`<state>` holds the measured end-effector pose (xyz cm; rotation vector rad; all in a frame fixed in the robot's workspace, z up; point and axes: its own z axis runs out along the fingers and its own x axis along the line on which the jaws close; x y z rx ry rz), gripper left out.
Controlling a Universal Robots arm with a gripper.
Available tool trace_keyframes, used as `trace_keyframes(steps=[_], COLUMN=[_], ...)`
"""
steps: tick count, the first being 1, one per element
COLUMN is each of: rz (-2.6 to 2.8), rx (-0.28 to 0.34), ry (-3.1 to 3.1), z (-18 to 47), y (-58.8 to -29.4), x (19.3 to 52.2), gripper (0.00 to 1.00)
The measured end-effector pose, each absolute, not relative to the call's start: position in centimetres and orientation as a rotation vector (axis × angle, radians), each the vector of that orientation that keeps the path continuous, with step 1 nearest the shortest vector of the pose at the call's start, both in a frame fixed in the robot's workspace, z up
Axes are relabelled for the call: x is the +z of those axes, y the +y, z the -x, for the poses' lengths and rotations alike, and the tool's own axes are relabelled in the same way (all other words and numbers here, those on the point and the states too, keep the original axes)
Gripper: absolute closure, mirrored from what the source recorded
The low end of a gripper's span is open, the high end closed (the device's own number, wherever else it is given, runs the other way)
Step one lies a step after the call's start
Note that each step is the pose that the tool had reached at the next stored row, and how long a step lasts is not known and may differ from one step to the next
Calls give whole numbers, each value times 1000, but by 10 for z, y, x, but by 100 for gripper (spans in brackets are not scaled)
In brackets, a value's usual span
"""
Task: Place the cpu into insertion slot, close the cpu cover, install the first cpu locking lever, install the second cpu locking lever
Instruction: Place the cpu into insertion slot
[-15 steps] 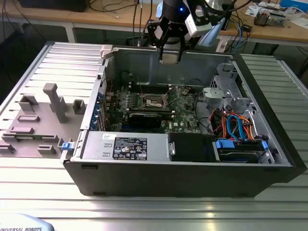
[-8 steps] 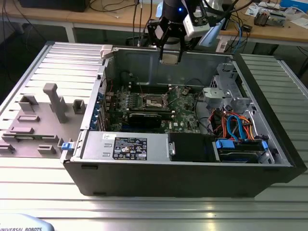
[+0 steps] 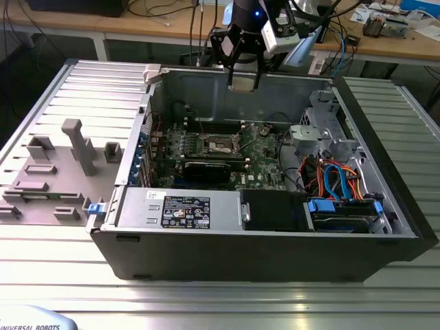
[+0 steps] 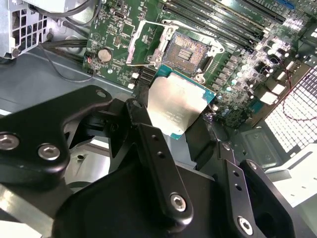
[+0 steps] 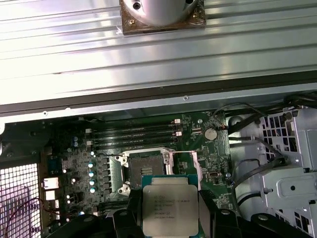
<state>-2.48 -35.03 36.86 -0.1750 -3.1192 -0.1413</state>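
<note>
Gripper (image 4: 176, 119) pinching cpu (image 5: 170, 210) above open PC case (image 3: 206, 251).
Fingers (image 4: 153, 144) clamp both chip edges; insertion slot (image 4: 190, 49) sits bare well below the gripper, w/ cpu cover (image 4: 147, 42) flipped up beside it.

A ribbed silver metal desk (image 3: 227, 302) fills the bottom and both sides of the exterior view, unevenly lit. Along the top of the frame runs a pale wooden desk (image 3: 158, 26) strewn with cables (image 3: 148, 10), with dark shadow beneath it. At centre left, a grey fixture plate (image 3: 41, 185) with upright blocks lies on the metal desk.
</note>
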Motion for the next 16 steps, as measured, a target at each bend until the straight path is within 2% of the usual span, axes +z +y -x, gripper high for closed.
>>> trace_keyframes(steps=[16], rz=[204], rx=[-142], ry=[-3118], z=[25], y=[-350], x=[369], gripper=[46])
